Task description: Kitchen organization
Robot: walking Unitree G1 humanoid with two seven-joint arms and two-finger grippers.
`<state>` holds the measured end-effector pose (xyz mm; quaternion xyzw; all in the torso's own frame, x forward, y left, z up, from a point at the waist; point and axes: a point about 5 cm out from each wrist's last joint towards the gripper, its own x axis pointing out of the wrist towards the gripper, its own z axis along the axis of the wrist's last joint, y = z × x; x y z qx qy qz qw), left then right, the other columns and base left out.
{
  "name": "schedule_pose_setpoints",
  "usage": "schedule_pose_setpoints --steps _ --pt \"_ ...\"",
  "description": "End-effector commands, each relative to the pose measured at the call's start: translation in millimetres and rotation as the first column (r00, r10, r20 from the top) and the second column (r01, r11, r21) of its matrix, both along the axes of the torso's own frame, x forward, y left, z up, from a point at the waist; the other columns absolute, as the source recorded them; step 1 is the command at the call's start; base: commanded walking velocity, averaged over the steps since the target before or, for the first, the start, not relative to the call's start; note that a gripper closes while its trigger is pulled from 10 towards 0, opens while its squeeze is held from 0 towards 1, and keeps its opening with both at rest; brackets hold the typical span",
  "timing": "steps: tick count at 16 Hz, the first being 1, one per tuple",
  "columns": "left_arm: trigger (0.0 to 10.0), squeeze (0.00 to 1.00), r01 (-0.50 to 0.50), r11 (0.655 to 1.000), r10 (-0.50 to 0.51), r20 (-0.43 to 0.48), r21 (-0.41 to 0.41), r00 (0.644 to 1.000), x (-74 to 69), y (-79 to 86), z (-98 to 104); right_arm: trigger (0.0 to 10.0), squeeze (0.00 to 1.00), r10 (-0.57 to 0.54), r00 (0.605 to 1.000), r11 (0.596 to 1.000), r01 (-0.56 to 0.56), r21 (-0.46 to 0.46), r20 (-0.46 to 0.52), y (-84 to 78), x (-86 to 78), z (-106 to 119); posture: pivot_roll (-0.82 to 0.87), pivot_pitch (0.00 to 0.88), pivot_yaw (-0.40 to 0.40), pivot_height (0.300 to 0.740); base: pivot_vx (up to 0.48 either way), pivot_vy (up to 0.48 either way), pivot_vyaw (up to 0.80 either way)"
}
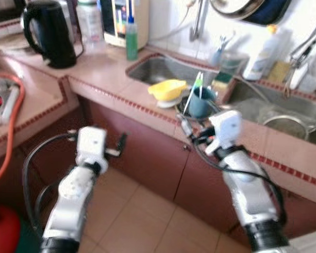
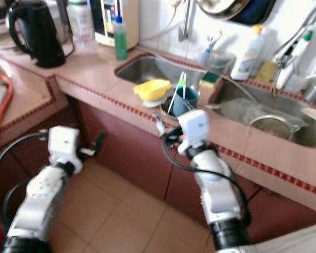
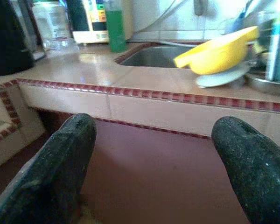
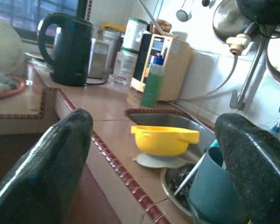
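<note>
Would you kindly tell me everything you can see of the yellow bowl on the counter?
The yellow bowl looks like smooth plastic, with a flat tab or lip jutting from its rim. It sits upright on a pale lid or disc on the tiled counter, between the sink and a teal cup. Its inside is partly visible. Neither gripper touches it.

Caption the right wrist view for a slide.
Open right gripper faces a yellow bowl, teal cup and black kettle on the counter.

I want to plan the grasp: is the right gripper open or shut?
Open: right gripper fingers stand wide apart, nothing between them.
</note>
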<state>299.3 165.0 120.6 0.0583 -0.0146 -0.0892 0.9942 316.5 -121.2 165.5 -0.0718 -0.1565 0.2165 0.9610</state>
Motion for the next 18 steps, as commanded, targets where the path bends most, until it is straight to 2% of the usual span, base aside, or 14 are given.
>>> schedule_pose_setpoints --steps 1,9,14,16,18 --pt "10.0 0.0 0.033 0.999 -0.033 0.006 -0.01 0.999 1.6 -9.9 1.7 10.0 0.0 -0.02 1.0 1.0 0.02 -0.006 0.023 -9.1 1.0 6.3 -0.08 0.004 -0.043 0.74 0.334 0.0 0.0" --pt "10.0 0.0 0.036 0.999 -0.036 0.006 -0.012 0.999 1.3 -10.5 1.3 10.0 0.0 -0.007 1.0 1.0 0.008 -0.021 0.019 -7.1 -0.5 4.4 -0.08 0.0 -0.044 0.74 0.334 0.0 0.0" --pt "10.0 0.0 0.036 0.999 -0.036 0.011 -0.013 0.999 1.9 -10.0 3.5 10.0 0.0 -0.014 0.999 1.0 0.015 -0.008 0.039 -7.6 0.9 11.3 -0.08 0.006 -0.04 0.74 0.333 0.0 0.0" --pt "10.0 0.0 0.036 0.999 -0.035 0.016 -0.014 0.999 2.0 -9.3 5.2 10.0 0.0 -0.037 0.998 0.999 0.037 0.001 0.051 -9.1 2.2 14.4 -0.08 0.006 -0.04 0.74 0.334 0.0 0.0" --pt "10.0 0.0 0.042 0.999 -0.042 0.025 -0.012 0.999 2.2 -10.2 7.9 10.0 0.0 -0.092 0.995 0.995 0.09 0.048 0.037 -15.4 6.1 17.6 -0.08 0.01 -0.038 0.74 0.334 0.0 0.0"
